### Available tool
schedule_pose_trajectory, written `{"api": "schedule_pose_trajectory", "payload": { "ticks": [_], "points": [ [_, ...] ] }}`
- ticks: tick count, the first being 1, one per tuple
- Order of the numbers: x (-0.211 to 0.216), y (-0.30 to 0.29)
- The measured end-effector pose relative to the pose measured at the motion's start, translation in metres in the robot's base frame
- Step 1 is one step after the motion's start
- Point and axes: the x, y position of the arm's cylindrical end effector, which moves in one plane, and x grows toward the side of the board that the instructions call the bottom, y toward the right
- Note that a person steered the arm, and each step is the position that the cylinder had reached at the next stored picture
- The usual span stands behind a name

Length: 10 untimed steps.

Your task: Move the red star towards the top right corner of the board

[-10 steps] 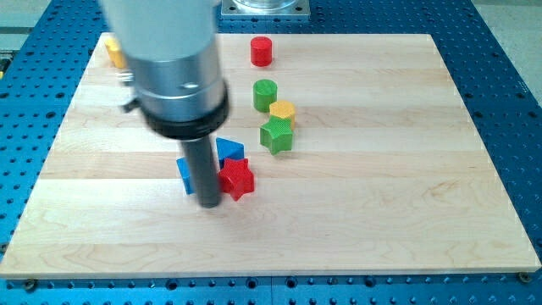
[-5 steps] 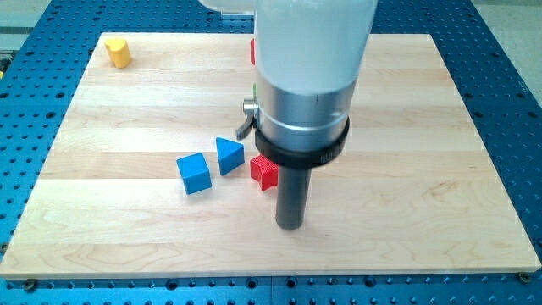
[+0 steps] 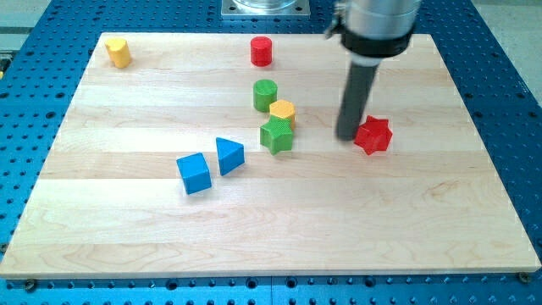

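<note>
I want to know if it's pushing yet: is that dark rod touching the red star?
Touching, it seems: in the camera view my tip sits right against the red star on its left side, no board showing between them.

Bare board [image 3: 440, 76] beyond red star [image 3: 373, 135]

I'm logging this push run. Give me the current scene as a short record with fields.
tip: my tip sits at the red star's left edge
red star: right of board centre
green cluster: green cylinder, yellow block, green star, close together
blue blocks: blue cube, blue triangle
top edge: red cylinder, yellow cylinder
</note>
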Motion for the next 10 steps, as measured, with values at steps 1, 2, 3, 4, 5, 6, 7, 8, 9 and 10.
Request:
{"api": "schedule_pose_trajectory", "payload": {
  "ticks": [1, 2, 3, 4, 5, 6, 7, 8, 9, 10],
  "points": [
    [0.058, 0.011],
    [0.027, 0.055],
    [-0.042, 0.071],
    [-0.100, 0.079],
    [-0.139, 0.094],
    [-0.103, 0.055],
    [-0.099, 0.017],
    [-0.144, 0.044],
    [-0.161, 0.057],
    [-0.166, 0.064]
  ]
}}
